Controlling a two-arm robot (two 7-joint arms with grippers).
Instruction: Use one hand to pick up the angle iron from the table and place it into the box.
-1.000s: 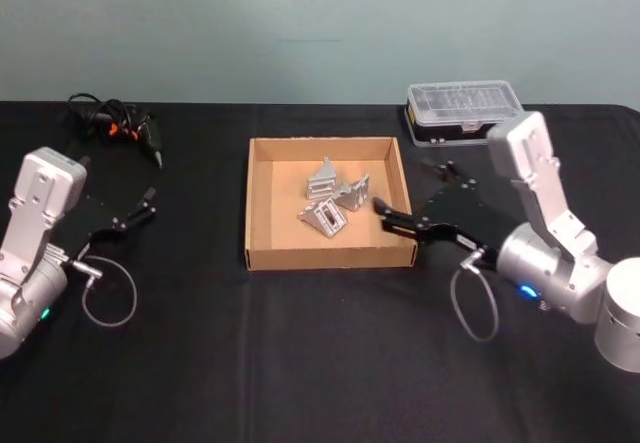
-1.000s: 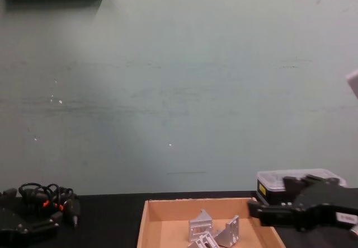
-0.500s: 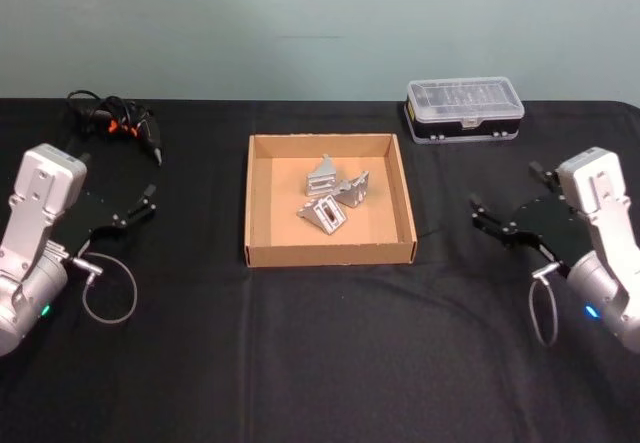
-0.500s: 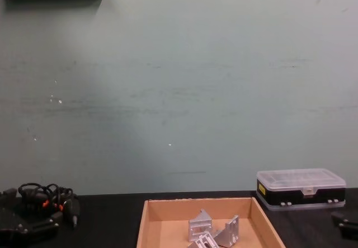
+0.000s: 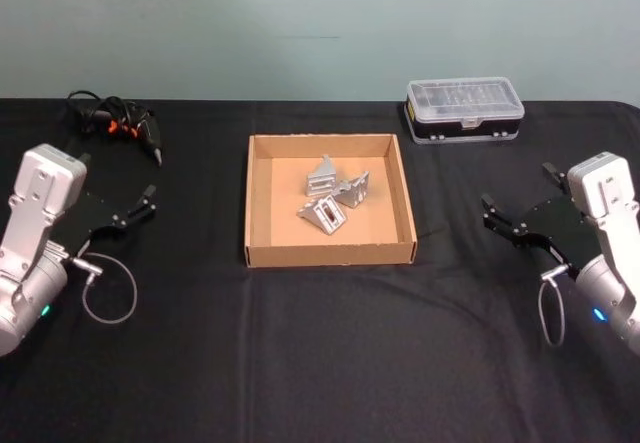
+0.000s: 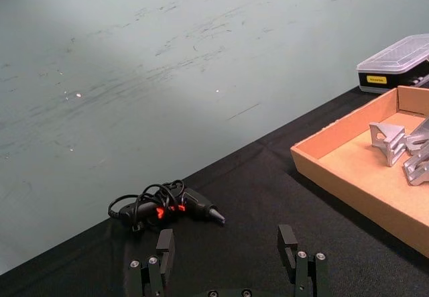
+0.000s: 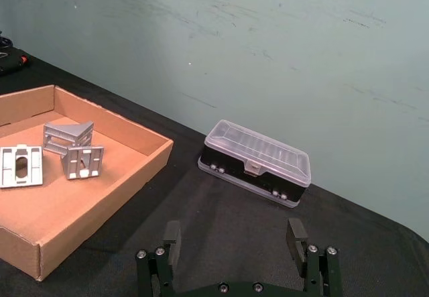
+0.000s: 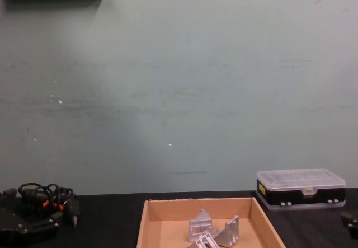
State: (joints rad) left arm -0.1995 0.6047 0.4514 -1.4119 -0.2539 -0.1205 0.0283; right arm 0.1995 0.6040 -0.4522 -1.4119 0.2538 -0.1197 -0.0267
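The box [image 5: 330, 255] is a shallow tan cardboard tray in the middle of the black table [image 5: 320, 363]. Three silver angle irons [image 5: 333, 195] lie inside it, close together near the middle, and they also show in the chest view [image 8: 215, 232] and right wrist view [image 7: 67, 151]. My right gripper [image 5: 519, 189] hovers open and empty over the table, well right of the box, with its fingers [image 7: 295, 231] spread apart. At the far left of the table my left gripper [image 5: 115, 181] is parked, open and empty, fingers [image 6: 165, 243] wide.
A black plastic case with a clear lid [image 5: 464, 109] stands at the back right. A black corded tool with orange marks [image 5: 115, 123] lies at the back left. Loose cable loops hang by each wrist.
My right gripper has drawn back from the box's right front corner to the right side of the table and stayed open. The left arm and the angle irons have not moved.
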